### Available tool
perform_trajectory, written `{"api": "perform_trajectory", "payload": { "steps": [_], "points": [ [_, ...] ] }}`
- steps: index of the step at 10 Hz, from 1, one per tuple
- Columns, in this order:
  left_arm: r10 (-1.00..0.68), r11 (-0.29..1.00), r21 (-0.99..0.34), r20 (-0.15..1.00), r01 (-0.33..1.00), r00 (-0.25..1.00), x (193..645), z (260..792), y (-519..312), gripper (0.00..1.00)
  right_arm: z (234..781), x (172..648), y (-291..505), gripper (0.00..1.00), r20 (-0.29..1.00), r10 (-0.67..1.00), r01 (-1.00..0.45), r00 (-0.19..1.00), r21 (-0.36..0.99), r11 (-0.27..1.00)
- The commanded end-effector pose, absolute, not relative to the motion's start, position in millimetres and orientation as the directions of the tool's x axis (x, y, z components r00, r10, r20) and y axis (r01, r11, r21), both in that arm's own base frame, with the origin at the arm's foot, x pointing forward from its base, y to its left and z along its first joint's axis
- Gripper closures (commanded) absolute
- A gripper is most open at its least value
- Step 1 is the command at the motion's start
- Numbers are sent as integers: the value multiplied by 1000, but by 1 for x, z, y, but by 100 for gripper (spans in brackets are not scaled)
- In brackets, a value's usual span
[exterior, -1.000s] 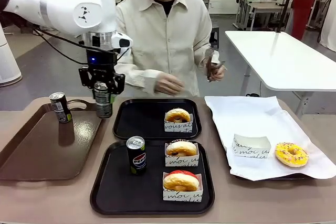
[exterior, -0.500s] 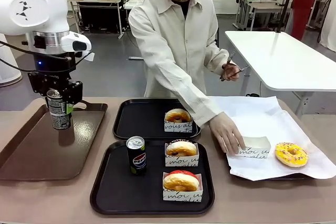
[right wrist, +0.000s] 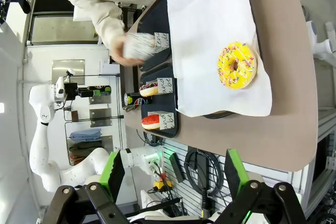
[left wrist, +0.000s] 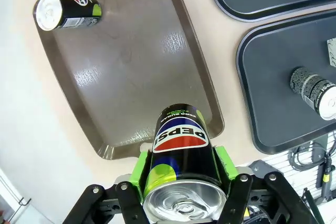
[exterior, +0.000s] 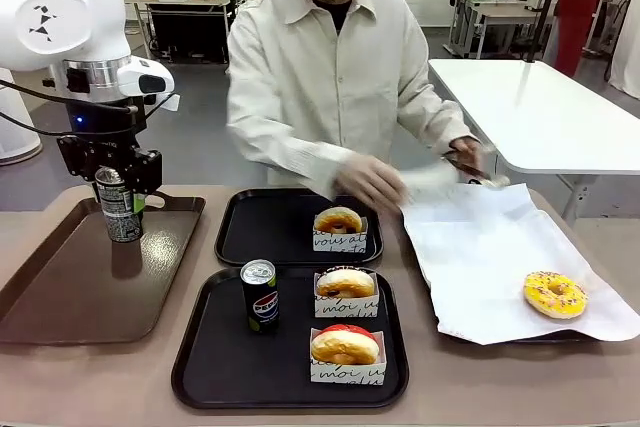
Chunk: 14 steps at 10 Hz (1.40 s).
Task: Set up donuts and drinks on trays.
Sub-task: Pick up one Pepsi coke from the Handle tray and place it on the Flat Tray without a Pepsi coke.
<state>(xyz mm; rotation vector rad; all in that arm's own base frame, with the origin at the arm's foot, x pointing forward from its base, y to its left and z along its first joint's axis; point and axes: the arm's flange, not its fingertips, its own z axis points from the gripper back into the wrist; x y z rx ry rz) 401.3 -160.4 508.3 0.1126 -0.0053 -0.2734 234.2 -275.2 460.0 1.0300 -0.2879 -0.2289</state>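
My left gripper (exterior: 115,187) is shut on a dark soda can (left wrist: 181,145), held upright above the glossy brown tray (exterior: 60,297). A second can (left wrist: 65,11) stands at that tray's far corner. On the near black tray (exterior: 215,357) are a third can (exterior: 260,295) and two boxed donuts (exterior: 345,292) (exterior: 345,352). The far black tray (exterior: 260,232) carries one boxed donut (exterior: 339,227). A yellow sprinkled donut (exterior: 555,294) lies on white paper (exterior: 480,257). My right gripper (right wrist: 175,174) is open, high above the table's right end.
The person stands at the far side, one hand (exterior: 370,182) blurred above the far black tray's right edge with a small white box (right wrist: 139,45). The other hand holds tongs (exterior: 470,159). A white table (exterior: 540,107) stands behind on the right.
The person lifted the empty white box off the paper and swung it left toward the far black tray. My left gripper, which carried the can left earlier, has barely shifted since.
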Motion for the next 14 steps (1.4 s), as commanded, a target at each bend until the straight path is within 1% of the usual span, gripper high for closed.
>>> {"api": "perform_trajectory", "payload": {
  "steps": [1, 7, 8, 10, 14],
  "points": [
    [-283, 952, 116, -19, 283, 959, 399, 509, -160, 40, 460, 235, -276, 0, 138, -322, 37, 937, 875, 483],
    [-274, 955, 114, -18, 274, 962, 400, 507, -162, 40, 460, 235, -276, 0, 138, -322, 37, 937, 875, 483],
    [-292, 952, 94, -20, 293, 956, 411, 508, -167, 40, 460, 235, -276, 0, 138, -322, 37, 937, 875, 483],
    [-281, 958, 56, -21, 282, 959, 421, 509, -173, 40, 460, 235, -276, 0, 138, -322, 37, 937, 875, 483],
    [-264, 964, 48, 55, 262, 963, 431, 506, -187, 40, 460, 235, -276, 0, 138, -322, 37, 937, 875, 483]
  ]
}}
